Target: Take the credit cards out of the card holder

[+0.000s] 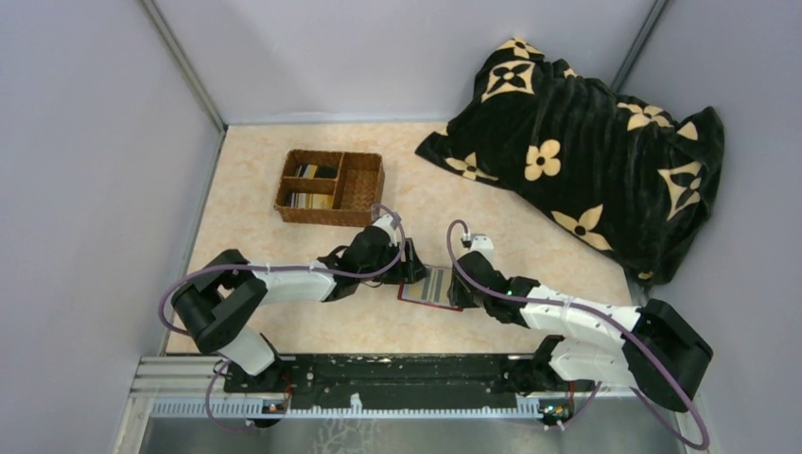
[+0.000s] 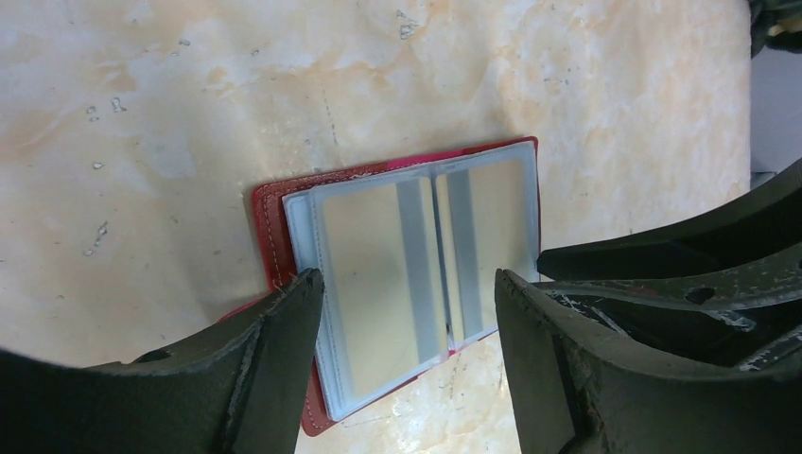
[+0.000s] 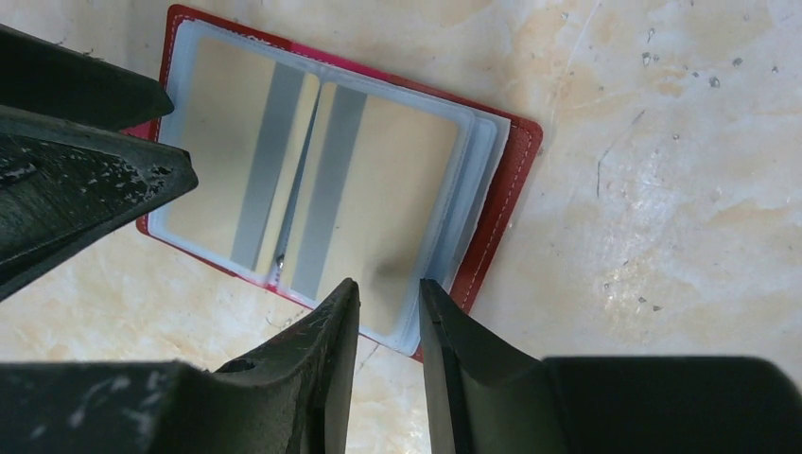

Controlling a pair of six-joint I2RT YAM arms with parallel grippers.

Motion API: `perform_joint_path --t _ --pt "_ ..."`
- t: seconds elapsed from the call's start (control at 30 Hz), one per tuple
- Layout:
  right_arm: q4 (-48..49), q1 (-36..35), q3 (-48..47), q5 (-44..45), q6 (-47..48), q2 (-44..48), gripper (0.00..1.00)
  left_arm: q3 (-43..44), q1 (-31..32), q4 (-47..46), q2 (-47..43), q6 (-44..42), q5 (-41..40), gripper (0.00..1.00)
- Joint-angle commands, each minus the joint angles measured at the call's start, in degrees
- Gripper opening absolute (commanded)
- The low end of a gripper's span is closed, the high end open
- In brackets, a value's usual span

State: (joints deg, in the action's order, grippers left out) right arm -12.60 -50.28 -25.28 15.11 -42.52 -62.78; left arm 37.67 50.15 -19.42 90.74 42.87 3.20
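Already some cards (image 1: pixel 312 200) lie in the basket (image 1: pixel 378 189); two more sit in the open holder (image 2: pixel 270 213). Left hand (image 2: pixel 407 281) and right hand (image 3: pixel 389 286) both stand apart, gripping nothing.

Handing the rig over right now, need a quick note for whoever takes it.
Left gripper: open, straddling the card holder, which lies open.
Right gripper: jaws slightly apart at the clear pocket's edge, holding nothing.
Done: some cards lie in the basket.
Left: two striped cards sit in the holder's pockets; pull them out.
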Motion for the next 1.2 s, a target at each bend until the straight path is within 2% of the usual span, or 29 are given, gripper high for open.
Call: perform_joint_path --t 0.0,0.3,0.47,0.77,1.17 --pt "4.43 0.59 -2.56 -0.55 0.69 -1.55 0.31 -0.27 0.07 1.37 1.69 -1.81 -1.15 0.73" --pt "6.96 0.90 -2.38 -2.29 0.94 -3.91 0.31 -0.49 0.04 -0.12 4.06 -1.14 0.88 0.73" --pt "9.78 1.16 -1.73 -4.00 0.86 -2.18 0.31 -0.62 0.06 -0.14 4.61 -1.03 1.26 0.73" --pt "13.23 5.88 3.22 -9.45 -2.01 -1.15 0.31 -0.25 0.07 0.12 4.52 -1.25 1.63 0.73" --pt "28.10 12.25 13.12 -22.66 -5.89 1.35 0.32 0.83 0.04 0.00 6.28 -1.19 2.86 0.73"
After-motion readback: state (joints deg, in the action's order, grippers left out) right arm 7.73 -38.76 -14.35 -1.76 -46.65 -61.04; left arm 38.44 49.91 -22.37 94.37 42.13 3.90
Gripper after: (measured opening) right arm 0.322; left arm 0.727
